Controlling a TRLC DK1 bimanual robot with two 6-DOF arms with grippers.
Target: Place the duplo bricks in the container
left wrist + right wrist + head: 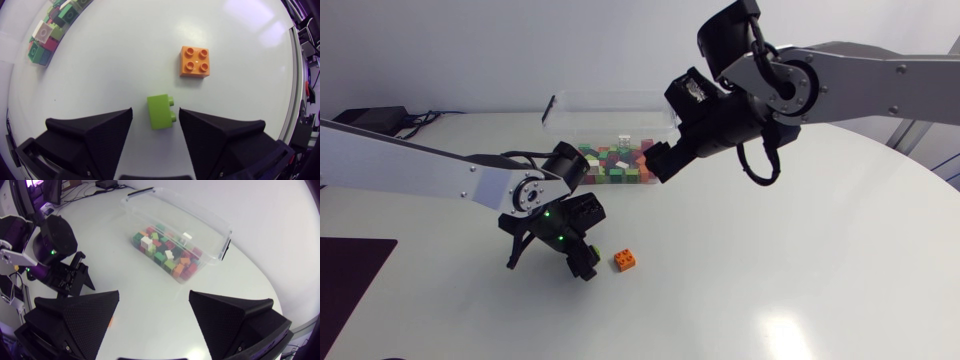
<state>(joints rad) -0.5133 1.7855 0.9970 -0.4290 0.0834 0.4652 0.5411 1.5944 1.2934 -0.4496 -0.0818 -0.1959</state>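
Left claw (156, 116) open, straddling lime duplo brick (161, 112), no contact | brick on its side on counter (110, 60), studs facing one finger | likely light, rigid, slick; flat faces grip best | orange duplo brick (195, 61) just ahead | container (220, 235) well apart | right claw (154, 300) open, empty.

The left silver-grey arm (410, 165) comes in from the left side. Its long link slopes down to a black wrist joint that shows small green lights. The left matte black end effector (582, 262) points down, low over the white desk (770, 280), with its two wedge fingers (90, 135) standing well apart. The right silver-grey arm (880, 85) comes in from the right, bent at a black joint. The right matte black end effector (658, 160) hangs higher than the left one, its broad fingers (235, 315) spread wide.
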